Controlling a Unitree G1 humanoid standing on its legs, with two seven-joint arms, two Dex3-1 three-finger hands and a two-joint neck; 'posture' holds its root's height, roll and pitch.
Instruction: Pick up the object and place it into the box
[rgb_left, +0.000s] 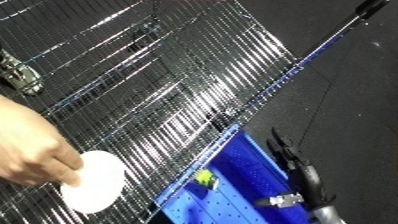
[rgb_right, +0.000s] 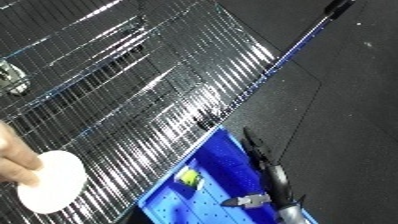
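Note:
A white round disc (rgb_left: 94, 181) lies on the wire mesh surface (rgb_left: 160, 85) at the lower left, with a person's hand (rgb_left: 31, 150) pinching its upper edge. The blue bin (rgb_left: 238, 187) sits at the bottom centre, tilted in the view, with a small yellow-green object (rgb_left: 206, 178) inside near its left wall. My right hand (rgb_left: 298, 162) hovers over the bin's right side with its black fingers straight, holding nothing. A small silver piece (rgb_left: 282, 201) shows by the wrist. My left hand is out of sight.
A dark floor (rgb_left: 346, 100) lies to the right of the mesh edge. A long thin rod (rgb_left: 333, 37) with a black grip runs along that edge at the upper right. A person's shoe shows through the mesh at the far left.

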